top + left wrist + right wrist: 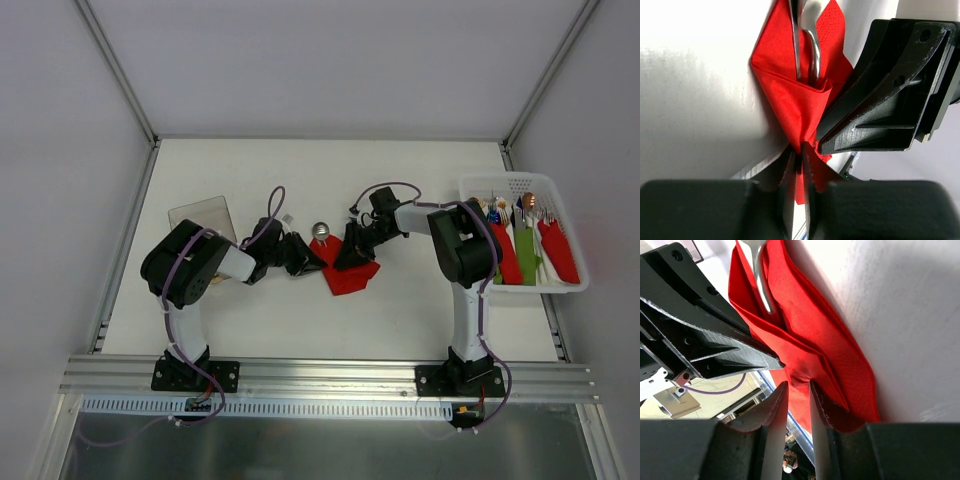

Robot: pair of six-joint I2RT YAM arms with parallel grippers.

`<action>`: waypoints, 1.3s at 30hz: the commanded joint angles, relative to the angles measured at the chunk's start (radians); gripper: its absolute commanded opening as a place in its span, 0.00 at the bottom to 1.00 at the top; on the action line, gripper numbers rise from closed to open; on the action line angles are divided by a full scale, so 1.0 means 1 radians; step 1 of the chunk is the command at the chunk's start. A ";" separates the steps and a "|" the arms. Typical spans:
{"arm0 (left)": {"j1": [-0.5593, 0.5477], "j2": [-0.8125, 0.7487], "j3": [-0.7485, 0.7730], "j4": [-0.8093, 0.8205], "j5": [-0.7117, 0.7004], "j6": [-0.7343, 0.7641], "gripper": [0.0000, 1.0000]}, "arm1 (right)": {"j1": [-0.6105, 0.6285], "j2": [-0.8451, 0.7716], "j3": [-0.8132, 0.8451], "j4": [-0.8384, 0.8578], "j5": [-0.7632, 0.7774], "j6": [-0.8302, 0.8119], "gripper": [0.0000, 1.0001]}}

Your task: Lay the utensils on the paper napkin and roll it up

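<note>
White desk [420,180] is bearing a soft, easily torn paper napkin [350,275]; left tool [797,165], with right tool [799,395] slightly open nearby, is pinching its corner, cradling stiff, slippery utensils [812,45].

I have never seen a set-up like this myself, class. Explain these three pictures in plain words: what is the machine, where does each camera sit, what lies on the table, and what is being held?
Two robot arms stand at a white table. One picture looks down from above; the other two come from cameras on each wrist. A red napkin lies between the arms, silver utensils tucked into its fold. The left gripper pinches one corner; the right gripper is slightly open at another part. A white basket holds rolled bundles.
</note>
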 commanded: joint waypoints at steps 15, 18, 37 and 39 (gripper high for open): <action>-0.085 -0.043 -0.060 -0.010 0.018 0.021 0.32 | -0.029 0.037 0.000 -0.075 0.136 -0.082 0.25; -0.107 -0.028 -0.061 0.002 0.007 0.005 0.22 | -0.029 0.037 0.002 -0.077 0.139 -0.083 0.24; -0.114 -0.341 -0.064 -0.239 -0.131 0.188 0.36 | -0.027 0.039 0.028 -0.152 0.165 -0.171 0.22; -0.116 -0.364 -0.011 -0.353 -0.163 0.238 0.34 | -0.027 0.042 0.041 -0.172 0.170 -0.184 0.22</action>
